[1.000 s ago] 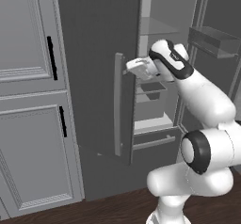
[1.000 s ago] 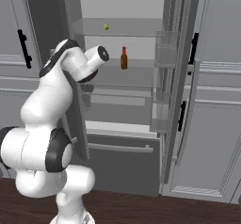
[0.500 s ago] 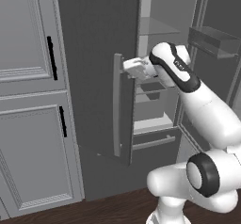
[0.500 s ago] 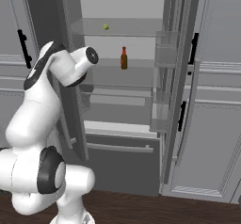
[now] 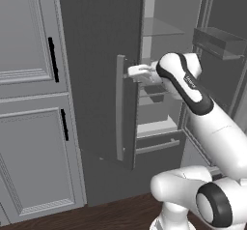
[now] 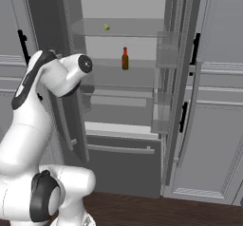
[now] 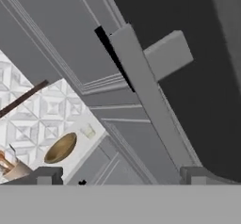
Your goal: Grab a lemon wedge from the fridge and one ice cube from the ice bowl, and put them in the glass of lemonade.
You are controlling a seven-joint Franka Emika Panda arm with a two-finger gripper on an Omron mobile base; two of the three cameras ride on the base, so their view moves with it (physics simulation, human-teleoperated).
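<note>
The fridge [image 6: 124, 169] stands with both doors open. Its dark left door [image 5: 96, 55] carries a pale bar handle [image 5: 119, 109]. My gripper [image 5: 136, 72] is open at the top end of that handle, apart from it. In the hand view the handle [image 7: 147, 103] runs diagonally between my spread fingertips [image 7: 47, 174], nothing gripped. The lemon wedge [image 6: 107, 27] lies on the top glass shelf. Far off in the hand view, the wooden ice bowl [image 7: 61, 148] and the glass of lemonade [image 7: 88, 132] sit on a pale counter.
A brown bottle with a red cap [image 6: 125, 59] stands on the second shelf. The right door [image 6: 178, 78] holds clear bins. Light grey cabinets with black handles [image 5: 52, 60] flank the fridge. A beige utensil crock [image 7: 10, 166] stands beside the bowl.
The arm's elbow and lower links have swung down and to the right. The hand stays by the handle's top end, and the door has not moved.
</note>
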